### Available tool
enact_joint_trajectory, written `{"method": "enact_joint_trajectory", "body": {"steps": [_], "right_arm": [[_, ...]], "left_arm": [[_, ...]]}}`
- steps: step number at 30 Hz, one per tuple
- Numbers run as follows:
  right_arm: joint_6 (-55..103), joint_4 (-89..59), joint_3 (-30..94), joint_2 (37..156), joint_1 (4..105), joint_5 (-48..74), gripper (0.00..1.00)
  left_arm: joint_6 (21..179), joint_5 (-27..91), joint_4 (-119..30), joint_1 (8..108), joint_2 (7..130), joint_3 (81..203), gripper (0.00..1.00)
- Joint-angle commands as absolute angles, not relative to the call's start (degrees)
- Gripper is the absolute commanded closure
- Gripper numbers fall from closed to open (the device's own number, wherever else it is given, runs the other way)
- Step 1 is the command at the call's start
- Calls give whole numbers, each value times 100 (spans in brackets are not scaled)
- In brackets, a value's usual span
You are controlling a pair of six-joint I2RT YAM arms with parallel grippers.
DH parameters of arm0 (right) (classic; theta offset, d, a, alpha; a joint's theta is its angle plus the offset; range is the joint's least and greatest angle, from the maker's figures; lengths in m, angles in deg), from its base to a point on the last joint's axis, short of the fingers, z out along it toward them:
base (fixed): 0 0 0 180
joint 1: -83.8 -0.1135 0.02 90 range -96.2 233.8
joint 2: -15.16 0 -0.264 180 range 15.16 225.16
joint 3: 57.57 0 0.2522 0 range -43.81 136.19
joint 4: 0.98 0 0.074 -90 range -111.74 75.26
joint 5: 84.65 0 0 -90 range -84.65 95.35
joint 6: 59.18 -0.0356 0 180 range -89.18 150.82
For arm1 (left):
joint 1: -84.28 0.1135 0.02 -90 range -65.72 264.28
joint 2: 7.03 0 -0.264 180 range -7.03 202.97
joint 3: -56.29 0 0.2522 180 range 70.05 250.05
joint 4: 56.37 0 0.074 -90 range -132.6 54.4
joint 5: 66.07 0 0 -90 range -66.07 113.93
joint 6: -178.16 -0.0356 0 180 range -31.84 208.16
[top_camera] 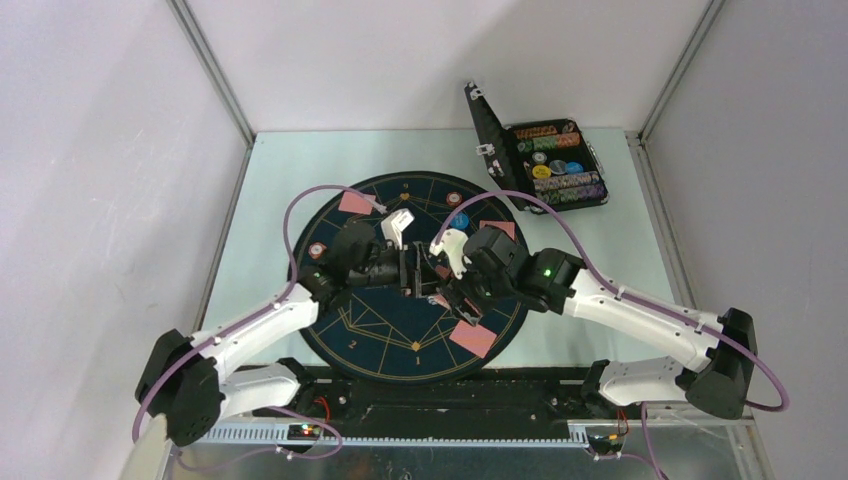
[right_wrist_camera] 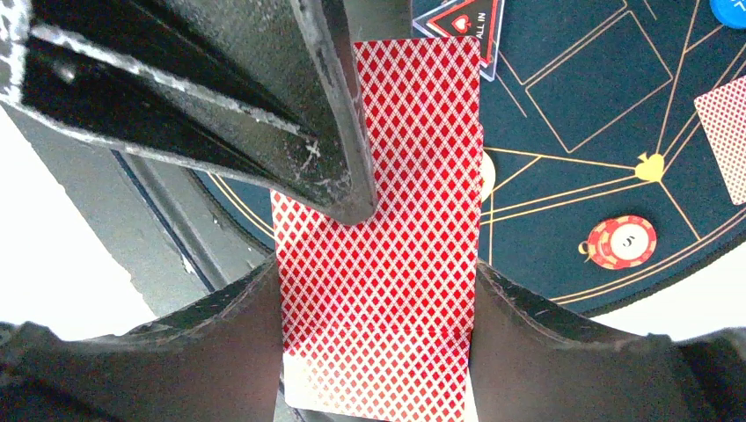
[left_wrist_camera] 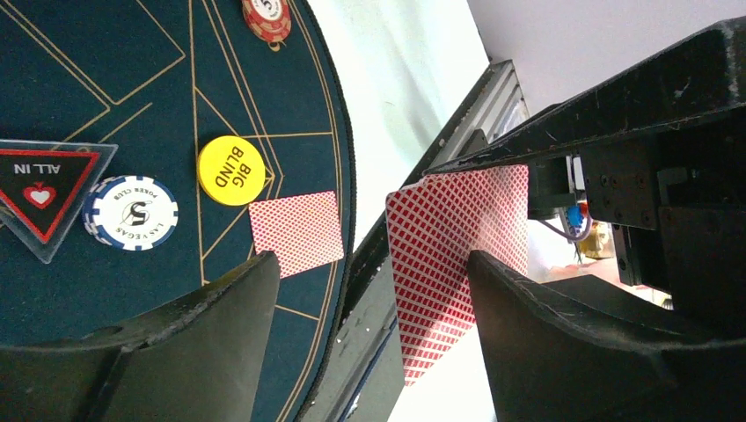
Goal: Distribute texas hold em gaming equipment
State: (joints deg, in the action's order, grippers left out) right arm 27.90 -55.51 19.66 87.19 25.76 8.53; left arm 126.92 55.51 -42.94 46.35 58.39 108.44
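Black fingers of the right gripper (right_wrist_camera: 376, 281) are clenched on the two long edges of a red-backed card (right_wrist_camera: 400, 176), holding it above the near rim of the round mat (right_wrist_camera: 572, 105). A faint step near the card's lower end suggests more than one card; the count cannot be told.

Left gripper (left_wrist_camera: 371, 264): released, jaws wide apart. One finger (right_wrist_camera: 264, 97) lies across the back of the held card; the other stands clear of it.

Items on the mat, left wrist view:
- yellow disc (left_wrist_camera: 231, 170) marked BIG BLIND
- single card (left_wrist_camera: 296, 233), face down, just beside the yellow disc
- blue-and-white chip (left_wrist_camera: 130, 213), touching the triangular ALL IN marker (left_wrist_camera: 40, 189)
- red chip (left_wrist_camera: 266, 13) at the mat's edge

Overhead view: three more face-down cards (top_camera: 355, 203) (top_camera: 497, 230) (top_camera: 472, 338) lie around the mat's rim, well apart. Both arms meet over the mat's centre.

Black case (top_camera: 545, 165): open on the table (top_camera: 280, 170) at the far right corner, off the mat, with rows of chips inside.
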Motion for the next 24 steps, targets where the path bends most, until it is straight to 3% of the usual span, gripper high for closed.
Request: {"method": "enact_joint_trajectory", "body": {"steps": [1, 7, 14, 24], "right_arm": [[2837, -5280, 2061, 8428, 2537, 800, 100], [2843, -5271, 2054, 8461, 2543, 777, 100], [2801, -5292, 2053, 8533, 2573, 699, 100], [2677, -5323, 2054, 8548, 2745, 731, 100]], "left_arm": [[12403, 5253, -3815, 4741, 5611, 10878, 18], [12520, 5346, -3988, 4737, 5426, 10880, 29], [12530, 5003, -3836, 4738, 5018, 10972, 51], [12361, 4536, -3266, 4746, 4669, 11161, 96]]}}
